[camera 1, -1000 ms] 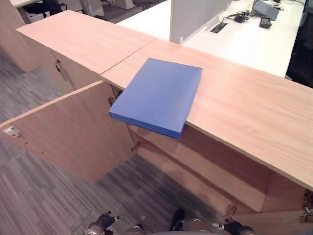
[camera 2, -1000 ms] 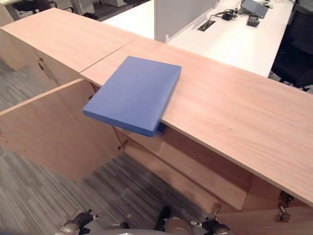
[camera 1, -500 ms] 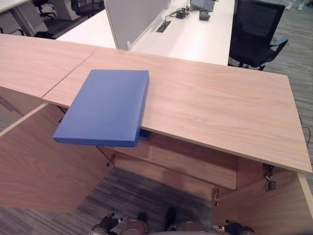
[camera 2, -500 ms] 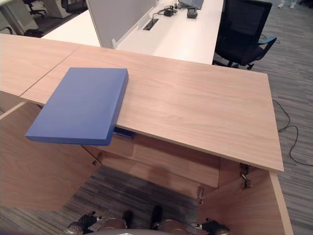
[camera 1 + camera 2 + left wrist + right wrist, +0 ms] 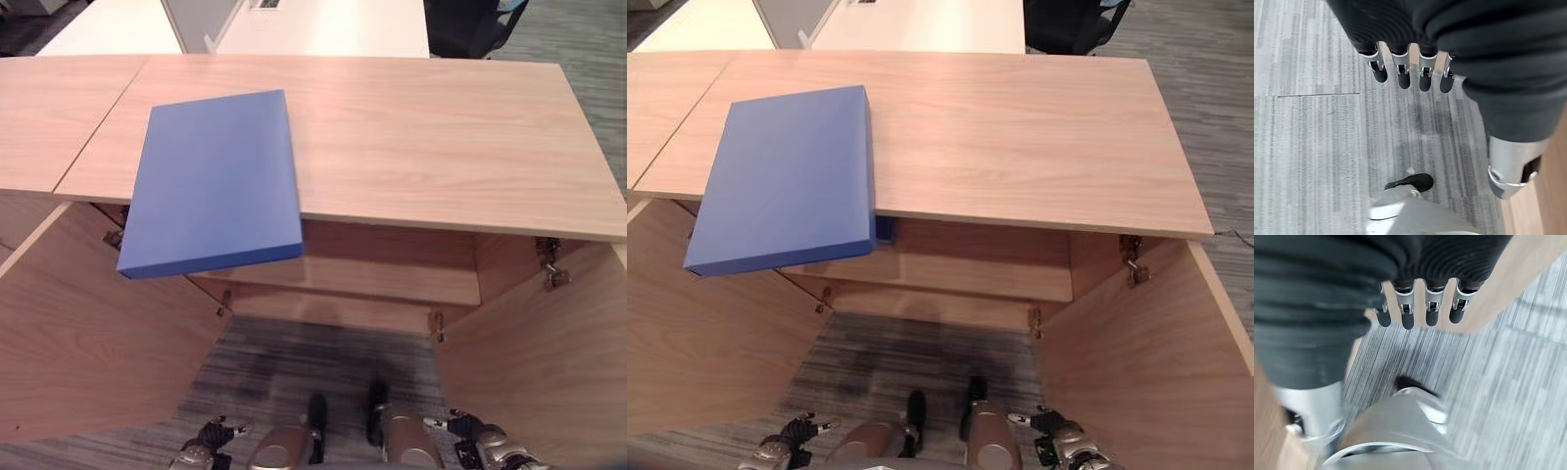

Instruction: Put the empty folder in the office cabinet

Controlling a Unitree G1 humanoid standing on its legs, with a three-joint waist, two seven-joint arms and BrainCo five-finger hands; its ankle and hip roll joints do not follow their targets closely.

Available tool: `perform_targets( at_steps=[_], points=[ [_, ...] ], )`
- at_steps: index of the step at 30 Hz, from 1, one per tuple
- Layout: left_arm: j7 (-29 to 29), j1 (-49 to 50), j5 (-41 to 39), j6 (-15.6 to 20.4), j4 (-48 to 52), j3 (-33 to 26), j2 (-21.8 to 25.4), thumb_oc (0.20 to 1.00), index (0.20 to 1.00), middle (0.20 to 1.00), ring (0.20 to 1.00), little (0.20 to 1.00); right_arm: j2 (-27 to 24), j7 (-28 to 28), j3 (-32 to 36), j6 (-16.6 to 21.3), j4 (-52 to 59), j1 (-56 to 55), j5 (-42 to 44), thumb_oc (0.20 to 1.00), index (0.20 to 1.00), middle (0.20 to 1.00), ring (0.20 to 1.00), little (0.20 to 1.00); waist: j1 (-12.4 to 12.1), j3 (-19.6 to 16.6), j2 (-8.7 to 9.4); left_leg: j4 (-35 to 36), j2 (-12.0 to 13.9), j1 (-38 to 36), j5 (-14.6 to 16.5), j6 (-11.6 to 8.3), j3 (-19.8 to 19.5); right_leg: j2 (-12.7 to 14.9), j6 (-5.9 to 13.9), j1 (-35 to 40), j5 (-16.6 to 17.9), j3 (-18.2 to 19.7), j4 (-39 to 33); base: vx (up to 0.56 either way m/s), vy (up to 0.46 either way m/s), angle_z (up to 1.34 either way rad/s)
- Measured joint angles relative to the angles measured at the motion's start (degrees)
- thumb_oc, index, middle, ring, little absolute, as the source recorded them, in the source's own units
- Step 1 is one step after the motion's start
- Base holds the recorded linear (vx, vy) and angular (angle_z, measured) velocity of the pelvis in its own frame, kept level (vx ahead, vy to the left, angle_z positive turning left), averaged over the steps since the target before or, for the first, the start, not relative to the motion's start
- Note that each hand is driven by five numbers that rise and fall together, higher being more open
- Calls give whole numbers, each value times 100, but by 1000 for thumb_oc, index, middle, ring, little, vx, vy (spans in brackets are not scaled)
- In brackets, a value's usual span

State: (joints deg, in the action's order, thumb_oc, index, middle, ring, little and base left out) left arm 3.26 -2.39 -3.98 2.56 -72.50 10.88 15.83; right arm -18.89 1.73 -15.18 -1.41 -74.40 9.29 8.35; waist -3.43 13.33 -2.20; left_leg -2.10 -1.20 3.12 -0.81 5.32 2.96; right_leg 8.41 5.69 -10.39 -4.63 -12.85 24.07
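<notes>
Plain blue folder (image 5: 214, 181), light wood-grain cabinet (image 5: 431, 137), grey striped, perhaps carpeted, floor (image 5: 294, 362)

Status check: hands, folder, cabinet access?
Both hands low, open, empty: left hand, right hand. Blue folder on cabinet top, overhanging the front edge. Both cabinet doors open, nothing blocking.

I see the wooden cabinet top (image 5: 441, 147) carrying a blue folder (image 5: 216, 181) whose near end overhangs the front edge.
</notes>
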Motion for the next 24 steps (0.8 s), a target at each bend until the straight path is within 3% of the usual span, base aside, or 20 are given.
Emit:
perform_targets(
  at_steps=[1, 3, 4, 5, 6, 7, 8, 11, 13, 15, 16, 18, 19, 20, 21, 22, 23, 24],
  points=[
    [-2, 23, 0, -6, -30, -24, 50, 1000, 1000, 1000, 1000, 1000, 41, 13, -24, 0, -16, 9, -3, 1000, 1000, 1000, 1000, 1000, -70, -38, 5, 80, 73, 5, -18, 0, 5, 62, 132, 355, -136, -17, -94, -135, 47, -17],
    [-7, 54, 0, -9, -57, -77, 113, 1000, 1000, 1000, 1000, 1000, 134, 25, -59, -6, -38, 32, -4, 1000, 1000, 1000, 1000, 1000, -118, -96, 87, 141, 87, 49, -75, -68, -6, 124, 195, 793, -201, -24, -328, -151, -2, -14],
    [-7, 48, -1, -17, -127, -90, 123, 1000, 1000, 1000, 1000, 1000, 189, 57, -95, -4, -54, 10, -6, 1000, 1000, 1000, 1000, 1000, -213, -125, 141, 195, 124, 62, -170, -141, 59, 189, 223, 975, -348, 51, -220, -140, -20, -19],
    [-11, 84, -2, -15, -176, -62, 106, 1000, 1000, 1000, 1000, 1000, 214, 63, -136, 0, -75, 15, -7, 1000, 1000, 1000, 1000, 1000, -285, -208, 170, 208, 172, 167, -242, -87, 159, 162, 340, 1055, -539, 142, -79, -151, -44, -11],
    [-12, 109, -3, -15, -182, -58, 87, 1000, 1000, 1000, 1000, 1000, 222, 62, -260, 2, -77, 29, -9, 1000, 1000, 1000, 1000, 1000, -304, -286, 182, 194, 220, 263, -273, -158, 126, 145, 444, 1015, -684, 253, 401, -101, -62, -7],
    [-17, 128, -2, -24, -177, -63, 75, 1000, 1000, 1000, 1000, 1000, 229, 64, -268, 7, -57, -27, -9, 1000, 1000, 1000, 1000, 1000, -350, -398, 221, 220, 246, 300, -320, -206, 104, 84, 494, 995, -621, 395, 489, -254, -157, -7],
    [-34, 223, -2, -14, -159, -17, 116, 1000, 1000, 1000, 1000, 1000, 279, 66, -266, 8, -67, -13, -14, 1000, 1000, 1000, 1000, 1000, -382, -501, 365, 219, 250, 378, -468, -398, 117, -25, 507, 1388, -523, 434, -305, -207, -135, -11],
    [-38, 330, -9, -62, -172, -20, 119, 1000, 1000, 1000, 1000, 1000, 322, 54, -310, 24, -102, -60, -45, 1000, 1000, 1000, 1000, 1000, -405, -802, 568, 140, 371, 650, -634, -434, 83, -253, 457, 1727, -548, 325, -1436, -274, -118, -16],
    [-45, 389, -15, -59, -167, -19, 103, 1000, 1000, 1000, 1000, 1000, 321, 49, -331, 15, -179, -31, -45, 1000, 1000, 1000, 1000, 1000, -499, -863, 678, 141, 456, 743, -708, -517, 109, -359, 352, 1872, -610, 317, -1988, -270, -112, -24],
    [-44, 348, -21, -28, -150, -20, 71, 1000, 1000, 1000, 1000, 1000, 308, 39, -357, 8, -193, -53, -42, 1000, 1000, 1000, 1000, 1000, -483, -871, 679, -42, 579, 971, -847, -624, -11, -549, 156, 1952, -564, 305, -2360, -330, -103, 3],
    [-42, 319, -25, -7, -153, -20, 61, 1000, 1000, 1000, 1000, 1000, 307, 39, -352, 10, -185, -68, -31, 1000, 1000, 1000, 1000, 1000, -501, -842, 633, -116, 667, 1050, -980, -789, -95, -695, -114, 1970, -585, 308, -2414, -348, -94, 24],
    [-36, 172, -78, 9, -117, -19, 37, 1000, 1000, 1000, 1000, 1000, 285, -13, -276, 81, -151, -4, 169, 1000, 1000, 1000, 1000, 1000, -484, -617, 492, -278, 779, 1203, -1273, -1115, -349, -866, -363, 1892, -688, 257, -2199, -235, -35, 37],
    [-37, 131, -99, 12, -72, -18, 53, 1000, 1000, 1000, 1000, 1000, 294, -38, -248, 83, -108, 5, 186, 1000, 1000, 1000, 1000, 1000, -488, -565, 509, -291, 789, 1274, -1392, -1215, -388, -835, -507, 1833, -751, 259, -2158, -231, 3, 31],
    [-29, 68, -156, 7, -30, -2, 24, 1000, 1000, 1000, 1000, 1000, 268, -61, -234, 92, -25, 0, 214, 1000, 1000, 1000, 1000, 1000, -503, -481, 404, -290, 854, 1278, -1561, -1359, -386, -939, -612, 1830, -735, 228, -2085, -151, 9, 37],
    [-28, 44, -194, -6, -62, 40, 10, 1000, 1000, 1000, 1000, 1000, 248, -69, -205, 135, 75, 3, 430, 1000, 1000, 1000, 1000, 1000, -479, -356, 335, -295, 857, 1334, -2087, -1490, -360, -912, -787, 1712, -827, 111, -1741, -210, 53, 17],
    [-27, 91, -208, -2, -57, 48, 8, 1000, 1000, 1000, 1000, 1000, 241, -69, -209, 135, 75, 10, 446, 1000, 1000, 1000, 1000, 1000, -520, -354, 347, -333, 849, 1406, -2241, -1304, -359, -850, -854, 1573, -857, 114, -1585, -204, 69, 9],
    [-32, 114, -233, -22, -98, 45, 18, 1000, 1000, 1000, 1000, 1000, 240, -80, -213, 148, 82, 29, 462, 1000, 1000, 1000, 1000, 1000, -489, -332, 405, -651, 809, 1497, -1859, -1376, -267, -771, -911, 1526, -783, 101, -1551, -232, 93, -28],
    [-23, 131, -251, -21, -125, 32, 32, 1000, 1000, 1000, 1000, 1000, 236, -71, -232, 154, 147, 26, 599, 1000, 1000, 1000, 1000, 1000, -512, -334, 501, -1201, 672, 1579, -1430, -1239, -427, -605, -920, 1337, -696, 153, -1397, -126, 87, -32]
  ],
)
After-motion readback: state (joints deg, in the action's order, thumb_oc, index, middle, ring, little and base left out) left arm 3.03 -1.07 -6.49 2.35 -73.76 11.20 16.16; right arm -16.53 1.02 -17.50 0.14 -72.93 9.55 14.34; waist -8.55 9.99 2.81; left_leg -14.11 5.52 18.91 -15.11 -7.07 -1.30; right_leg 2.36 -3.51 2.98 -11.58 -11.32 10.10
